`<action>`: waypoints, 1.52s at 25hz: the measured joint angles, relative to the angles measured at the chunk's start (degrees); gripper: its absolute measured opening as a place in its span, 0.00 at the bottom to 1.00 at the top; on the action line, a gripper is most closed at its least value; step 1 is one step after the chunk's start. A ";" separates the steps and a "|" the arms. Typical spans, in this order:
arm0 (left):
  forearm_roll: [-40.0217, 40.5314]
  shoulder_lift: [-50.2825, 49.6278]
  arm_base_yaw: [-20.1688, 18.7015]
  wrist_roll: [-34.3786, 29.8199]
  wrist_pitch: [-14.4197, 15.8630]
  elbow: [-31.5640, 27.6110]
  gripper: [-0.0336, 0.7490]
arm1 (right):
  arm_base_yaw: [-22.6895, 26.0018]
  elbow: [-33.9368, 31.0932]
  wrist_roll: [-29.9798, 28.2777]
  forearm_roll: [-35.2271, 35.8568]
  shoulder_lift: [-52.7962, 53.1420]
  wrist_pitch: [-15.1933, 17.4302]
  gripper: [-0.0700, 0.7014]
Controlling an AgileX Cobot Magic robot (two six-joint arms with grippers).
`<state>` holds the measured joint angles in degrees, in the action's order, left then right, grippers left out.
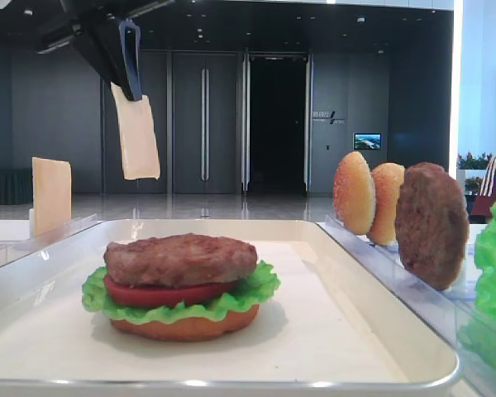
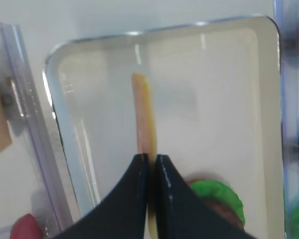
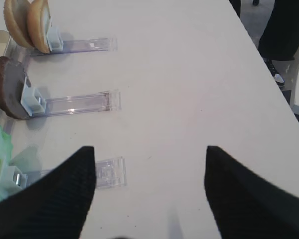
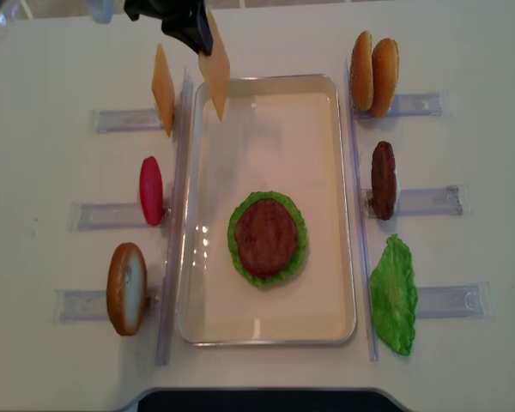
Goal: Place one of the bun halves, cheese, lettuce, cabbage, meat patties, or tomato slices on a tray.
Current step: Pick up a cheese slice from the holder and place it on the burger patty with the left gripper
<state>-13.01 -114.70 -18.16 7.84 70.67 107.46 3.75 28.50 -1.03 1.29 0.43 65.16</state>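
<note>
Left gripper [image 2: 150, 164] pinches the cheese [image 1: 137, 136] shut, hanging above the tray [image 4: 343, 206]; stack reaches patty [image 4: 265, 238], cheese not yet down.

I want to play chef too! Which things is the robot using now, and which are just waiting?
Using now:
left gripper, pinching the cheese
tray
burger stack

Waiting:
spare cheese
two buns
spare patty
lettuce leaf
tomato
bun on the left
right gripper, open
</note>
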 joint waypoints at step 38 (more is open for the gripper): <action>-64.22 21.75 0.00 -70.80 -17.48 -63.53 0.06 | 0.00 0.00 0.00 0.00 0.00 0.00 0.71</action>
<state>-77.22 -92.95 -18.16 -62.96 53.18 43.92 3.75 28.50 -1.03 1.29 0.43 65.16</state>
